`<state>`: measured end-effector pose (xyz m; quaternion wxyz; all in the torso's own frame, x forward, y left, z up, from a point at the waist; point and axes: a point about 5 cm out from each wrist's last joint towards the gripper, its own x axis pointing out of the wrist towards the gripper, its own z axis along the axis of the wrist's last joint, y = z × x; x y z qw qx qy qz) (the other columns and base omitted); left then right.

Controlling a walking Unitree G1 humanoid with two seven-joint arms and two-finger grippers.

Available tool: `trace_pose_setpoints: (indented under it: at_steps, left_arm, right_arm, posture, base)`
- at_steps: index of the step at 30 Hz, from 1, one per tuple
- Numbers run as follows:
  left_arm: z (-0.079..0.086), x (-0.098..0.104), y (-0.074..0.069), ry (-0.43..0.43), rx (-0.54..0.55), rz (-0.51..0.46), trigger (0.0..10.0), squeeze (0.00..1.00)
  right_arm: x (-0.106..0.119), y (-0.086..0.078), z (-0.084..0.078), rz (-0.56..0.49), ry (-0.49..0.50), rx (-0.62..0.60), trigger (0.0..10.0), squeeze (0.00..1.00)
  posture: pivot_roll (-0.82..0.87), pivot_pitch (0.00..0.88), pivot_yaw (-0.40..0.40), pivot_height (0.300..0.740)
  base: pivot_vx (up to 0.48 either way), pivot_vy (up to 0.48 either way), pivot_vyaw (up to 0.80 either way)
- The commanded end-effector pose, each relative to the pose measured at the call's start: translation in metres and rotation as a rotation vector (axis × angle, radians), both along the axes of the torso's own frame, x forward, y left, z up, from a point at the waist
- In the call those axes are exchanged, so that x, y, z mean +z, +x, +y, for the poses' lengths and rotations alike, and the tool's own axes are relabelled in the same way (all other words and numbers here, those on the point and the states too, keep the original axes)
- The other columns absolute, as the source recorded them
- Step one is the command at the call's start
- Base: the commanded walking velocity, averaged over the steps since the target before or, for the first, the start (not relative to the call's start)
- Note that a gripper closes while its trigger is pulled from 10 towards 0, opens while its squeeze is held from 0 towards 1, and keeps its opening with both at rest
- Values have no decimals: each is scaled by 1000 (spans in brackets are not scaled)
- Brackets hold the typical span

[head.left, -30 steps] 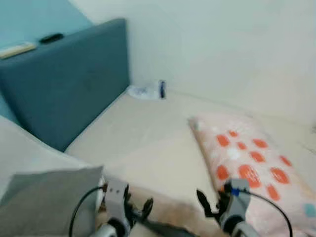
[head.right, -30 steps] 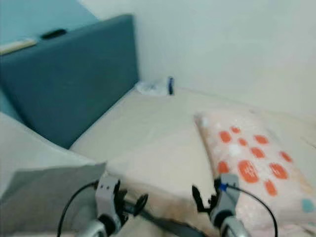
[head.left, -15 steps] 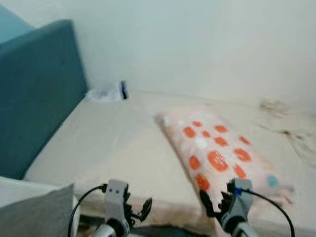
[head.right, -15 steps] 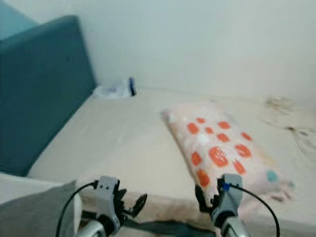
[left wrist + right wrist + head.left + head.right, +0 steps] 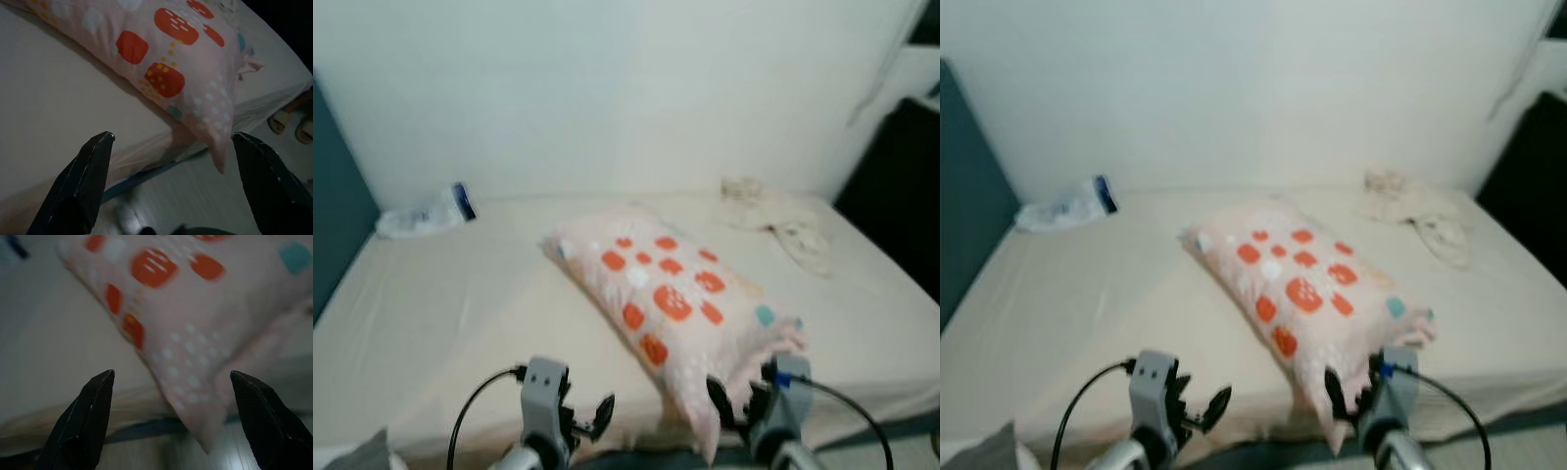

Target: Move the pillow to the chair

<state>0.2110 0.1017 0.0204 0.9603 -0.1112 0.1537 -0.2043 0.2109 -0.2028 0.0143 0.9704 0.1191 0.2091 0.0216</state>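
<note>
Now my head view has swung right: the blue headboard has slid out to the left edge and the pillow [image 5: 675,304] sits centred ahead, lying diagonally on the bed [image 5: 440,323] with one corner hanging over the near edge. Both pincers are spread wide and empty, the left gripper [image 5: 171,147] and right gripper [image 5: 168,382] hovering just short of it. I'm lined up, I judge, to grab that corner.
</note>
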Motion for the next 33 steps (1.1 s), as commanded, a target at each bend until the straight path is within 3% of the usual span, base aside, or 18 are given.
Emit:
trace_pose_setpoints:
  at_steps: [1, 7, 33]
  left_arm:
    - [-3, 0, 0, -2, -13, 1, 10000, 0]
    - [-3, 0, 1, 0, -15, -2, 10000, 0]
    - [-3, 1, 2, -1, -7, -8, 10000, 0]
  right_arm:
    - [1, 2, -1, -3, -7, -1, 10000, 0]
    - [2, 3, -1, -10, -7, 1, 10000, 0]
    - [2, 4, 0, -9, 7, -1, 10000, 0]
  posture:
    - [-71, 0, -11, 740]
    - [-71, 0, -13, 740]
    - [-71, 11, -9, 740]
  base:
    - [0, 0, -725]
    - [0, 0, -710]
    - [0, 0, 0]
